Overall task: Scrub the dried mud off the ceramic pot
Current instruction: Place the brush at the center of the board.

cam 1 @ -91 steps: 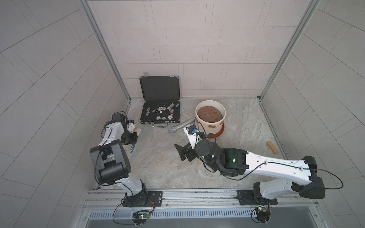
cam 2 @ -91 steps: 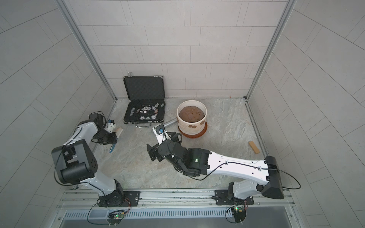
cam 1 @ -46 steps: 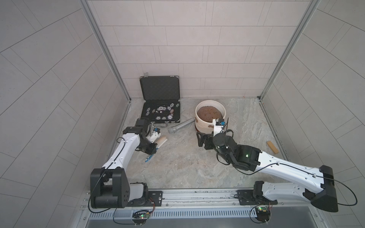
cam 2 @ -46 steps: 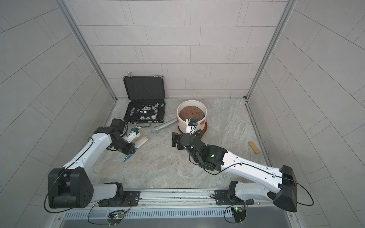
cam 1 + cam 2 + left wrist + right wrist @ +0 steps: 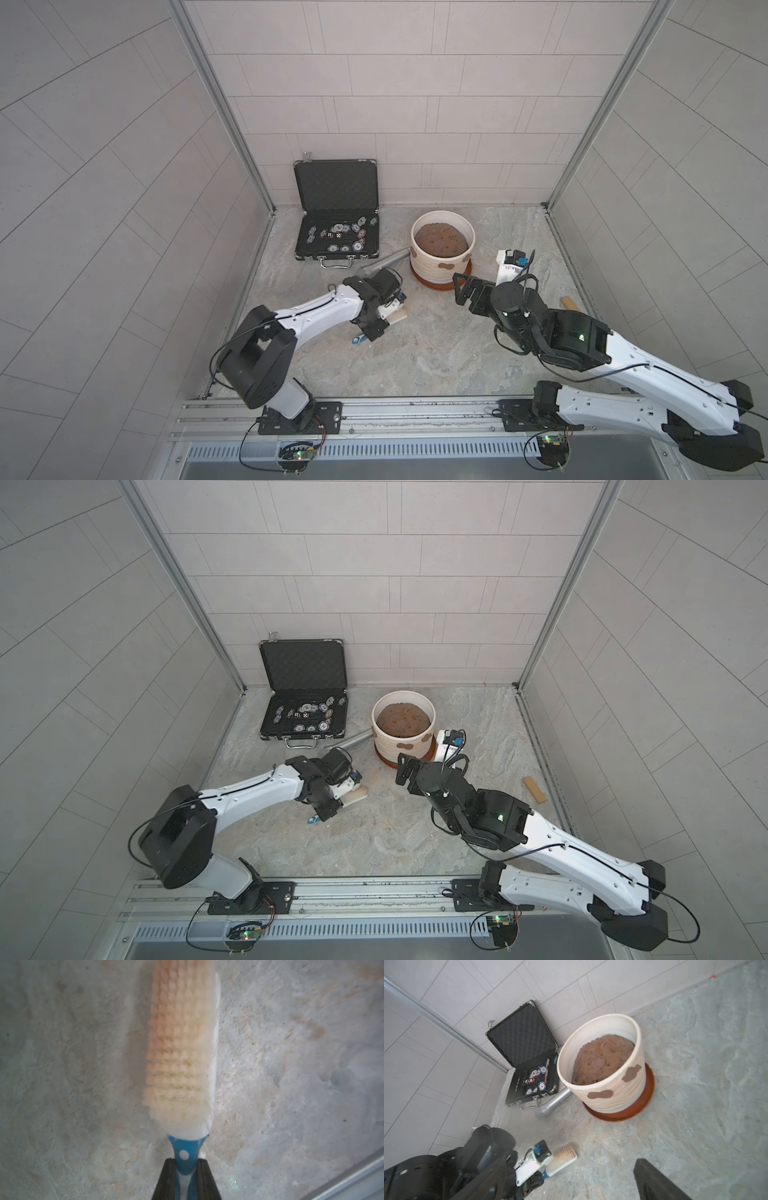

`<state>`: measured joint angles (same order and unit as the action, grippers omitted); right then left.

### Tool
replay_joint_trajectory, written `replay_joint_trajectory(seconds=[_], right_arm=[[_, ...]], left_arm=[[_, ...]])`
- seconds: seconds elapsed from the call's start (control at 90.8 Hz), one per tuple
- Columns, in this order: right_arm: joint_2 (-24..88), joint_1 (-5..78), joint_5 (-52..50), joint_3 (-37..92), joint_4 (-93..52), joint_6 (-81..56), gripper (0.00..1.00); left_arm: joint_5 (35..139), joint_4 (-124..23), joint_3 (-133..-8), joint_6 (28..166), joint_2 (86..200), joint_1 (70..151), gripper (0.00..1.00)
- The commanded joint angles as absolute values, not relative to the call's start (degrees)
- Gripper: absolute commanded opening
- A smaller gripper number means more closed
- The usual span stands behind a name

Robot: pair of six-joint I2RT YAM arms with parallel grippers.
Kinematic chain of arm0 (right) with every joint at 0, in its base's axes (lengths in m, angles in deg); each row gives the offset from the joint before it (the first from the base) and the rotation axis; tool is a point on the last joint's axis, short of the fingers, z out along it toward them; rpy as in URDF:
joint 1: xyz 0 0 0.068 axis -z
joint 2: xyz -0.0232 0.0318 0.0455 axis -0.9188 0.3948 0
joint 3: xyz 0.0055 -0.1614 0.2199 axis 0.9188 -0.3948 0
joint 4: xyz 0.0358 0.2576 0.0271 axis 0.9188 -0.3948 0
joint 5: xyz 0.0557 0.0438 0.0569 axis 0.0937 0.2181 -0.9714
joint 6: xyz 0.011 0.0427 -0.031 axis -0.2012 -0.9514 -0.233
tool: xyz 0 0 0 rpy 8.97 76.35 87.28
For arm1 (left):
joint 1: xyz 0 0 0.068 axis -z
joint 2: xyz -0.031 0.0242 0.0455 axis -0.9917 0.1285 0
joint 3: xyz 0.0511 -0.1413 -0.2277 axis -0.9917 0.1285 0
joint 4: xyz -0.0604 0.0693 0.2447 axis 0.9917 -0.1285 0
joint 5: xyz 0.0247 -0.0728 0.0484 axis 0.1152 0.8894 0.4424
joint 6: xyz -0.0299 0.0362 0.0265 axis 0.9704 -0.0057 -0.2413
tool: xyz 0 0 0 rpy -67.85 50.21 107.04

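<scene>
The left gripper [image 5: 186, 1160] clamps the scrub brush [image 5: 180, 1043] by its blue handle, left of the ceramic pot [image 5: 432, 270], while the right gripper [image 5: 459, 289] gapes empty close by.

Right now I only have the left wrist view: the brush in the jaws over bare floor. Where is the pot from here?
Observer: The ceramic pot stands beyond the brush, nearer the back wall and toward the robot's right, clear of the bristles.
Operator: Is any mud showing?
Observer: Yes. Two brown patches of dried mud sit on the ribbed wall facing the arms, just below the rim.
Operator: What about the other arm?
Observer: The right gripper is open and empty, just short of the pot's saucer.
</scene>
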<state>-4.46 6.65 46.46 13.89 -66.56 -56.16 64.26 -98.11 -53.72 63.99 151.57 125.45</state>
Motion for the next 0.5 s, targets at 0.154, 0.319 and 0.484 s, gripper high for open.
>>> replay_joint_trajectory(seconds=[0.154,0.319,0.484], right_arm=[[-6.24,14.87,38.01,15.38,-84.3,-65.62,1.0],[-7.88,18.47,31.06,11.02,-84.51,-68.01,1.0],[-4.76,18.76,24.95,10.08,-82.53,-69.11,1.0]], left_arm=[[56.3,-95.59,-58.6,69.94,158.17,132.26,0.28],[61.43,-98.12,-59.38,68.81,153.09,132.2,0.88],[67.41,-103.13,-61.2,67.43,148.06,130.31,1.0]])
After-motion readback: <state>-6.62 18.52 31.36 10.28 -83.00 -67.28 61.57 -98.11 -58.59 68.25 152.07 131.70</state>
